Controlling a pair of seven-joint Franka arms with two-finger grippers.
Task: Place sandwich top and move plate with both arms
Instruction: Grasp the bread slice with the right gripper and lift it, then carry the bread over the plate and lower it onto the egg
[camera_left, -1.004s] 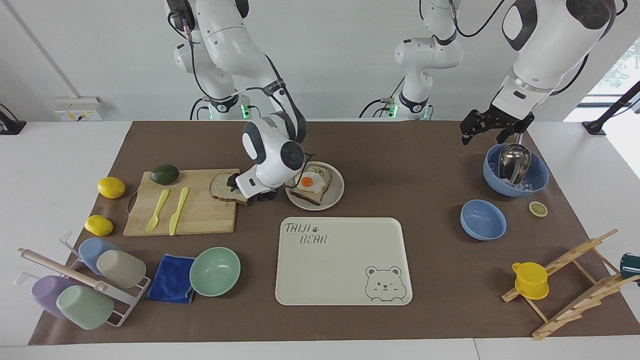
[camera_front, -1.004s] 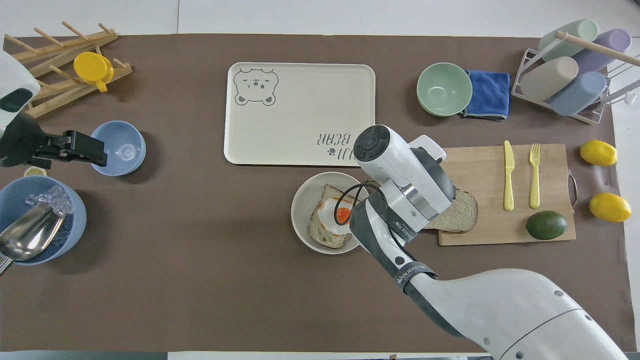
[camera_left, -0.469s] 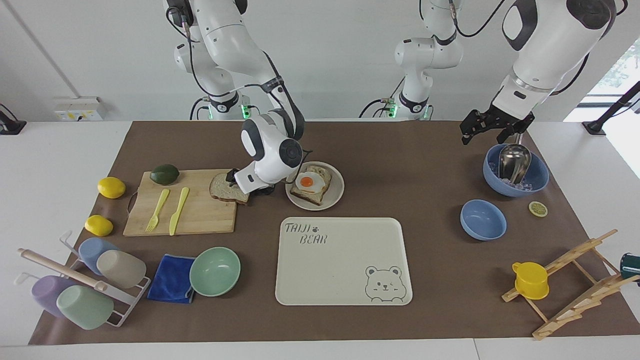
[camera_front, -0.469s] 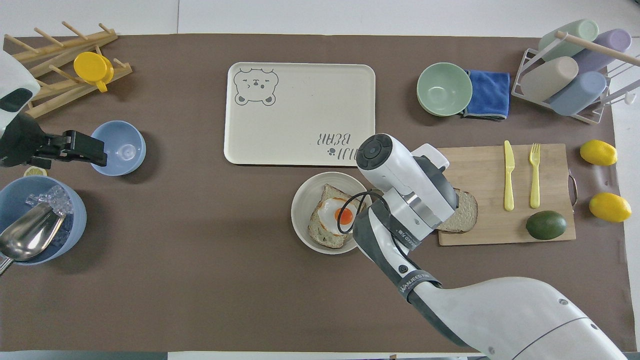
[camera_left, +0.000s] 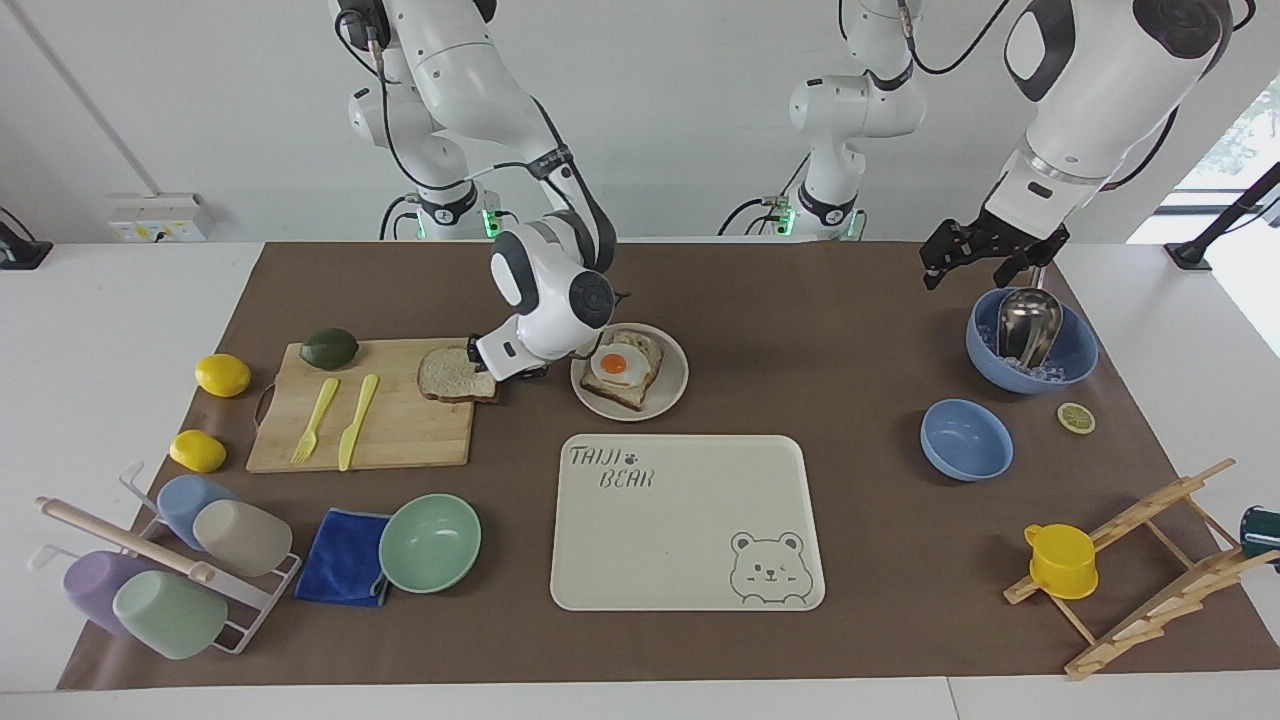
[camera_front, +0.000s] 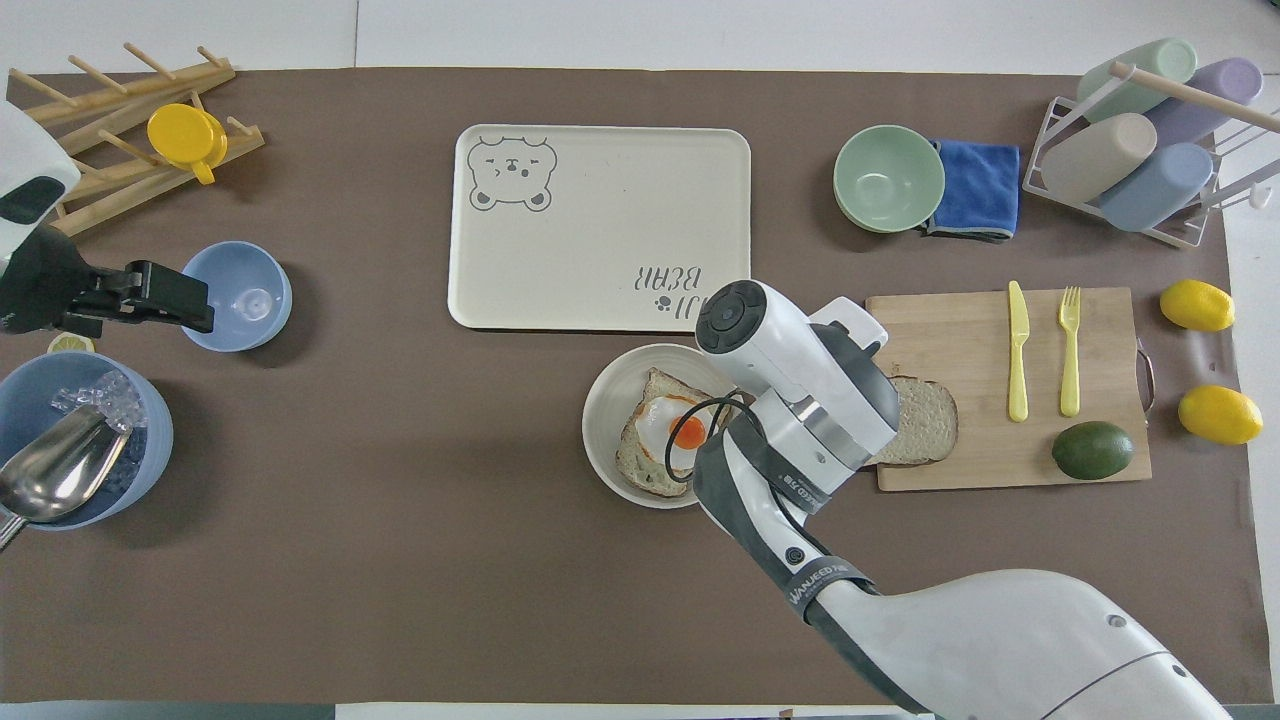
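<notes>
- Right gripper (camera_left: 482, 362): at the plate-side edge of the plain square white bread slice (camera_left: 449, 375), open or closed cannot be told; the slice is at the wooden cutting board (camera_left: 400, 430) edge, lifted or resting cannot be told.
- Small round beige-grey plate (camera_left: 676, 385): just beside the board, carrying an egg-topped bread slice (camera_left: 622, 368).
- Left gripper (camera_left: 975, 262): waiting over the small blue bowl; its fingers are spread.

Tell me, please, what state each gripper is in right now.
Left gripper: open; waiting above the brown table mat.
Right gripper: cannot be told; at the plain brown-crusted white bread slice's edge.
</notes>
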